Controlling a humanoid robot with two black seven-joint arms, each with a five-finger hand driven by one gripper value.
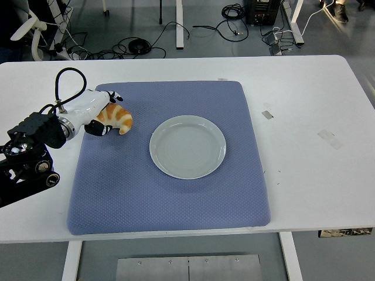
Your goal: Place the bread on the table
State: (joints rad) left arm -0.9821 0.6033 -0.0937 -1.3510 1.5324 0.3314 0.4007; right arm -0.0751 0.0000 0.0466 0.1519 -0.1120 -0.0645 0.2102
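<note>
The bread, an orange-brown croissant [117,119], has been let go by my left hand [105,114] on the upper left part of the blue mat [170,193]. The hand's white shell and black fingers are spread open around the croissant's left end. The left arm comes in from the left edge. An empty white plate [187,146] lies in the middle of the mat, to the right of the croissant. The right arm is out of view.
The mat lies on the white table [310,117]. Small tape marks [329,138] sit on the table's right side. Cables and table legs show on the floor beyond the far edge.
</note>
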